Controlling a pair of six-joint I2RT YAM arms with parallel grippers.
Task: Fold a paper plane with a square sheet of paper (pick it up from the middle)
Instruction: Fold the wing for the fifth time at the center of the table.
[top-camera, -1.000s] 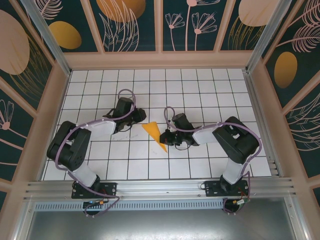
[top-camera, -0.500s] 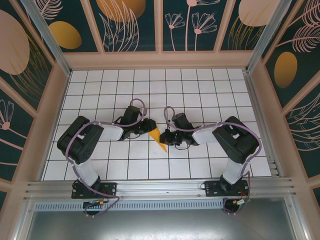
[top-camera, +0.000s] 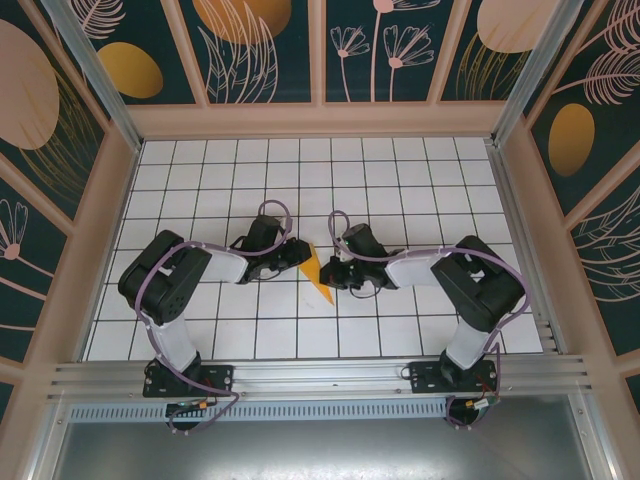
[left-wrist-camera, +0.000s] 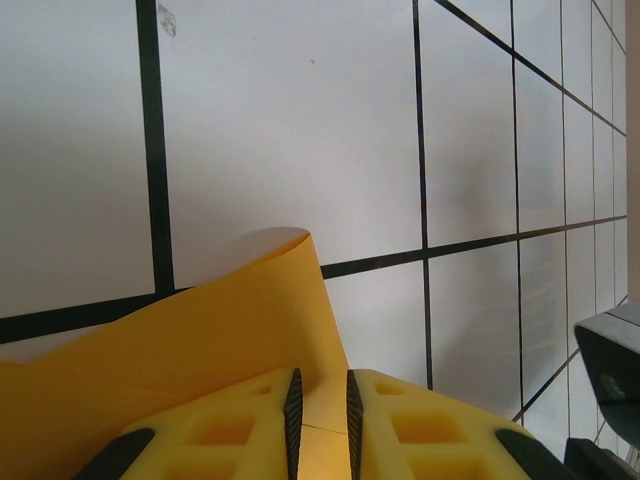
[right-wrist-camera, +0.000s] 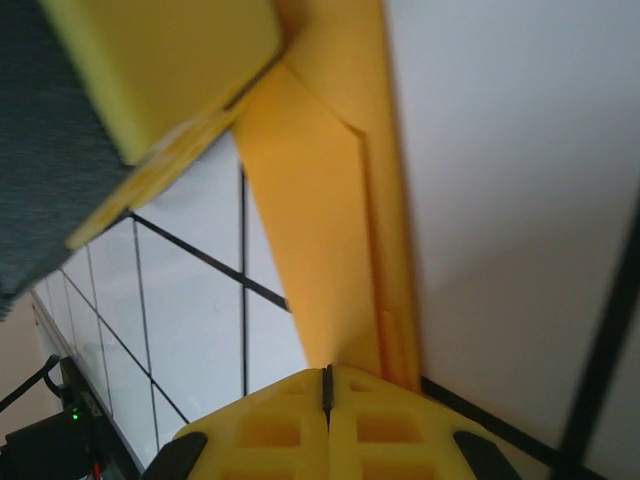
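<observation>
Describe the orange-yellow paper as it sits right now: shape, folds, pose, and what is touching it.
The paper is thin, matte orange-yellow, already folded into a narrow wedge tapering to a point toward the arms' bases. It sits mid-table on the white tiles between both grippers. The right wrist view shows layered flaps with long creases. The left gripper has its yellow fingers nearly closed around an edge, where the sheet curls up off the tiles. The right gripper is shut against the paper's near end; a pinch can't be confirmed.

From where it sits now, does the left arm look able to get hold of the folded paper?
Probably yes. The left hand is already at the folded paper, its fingers nearly shut with a paper edge between them. The right hand sits shut at the opposite end, out of its way.
</observation>
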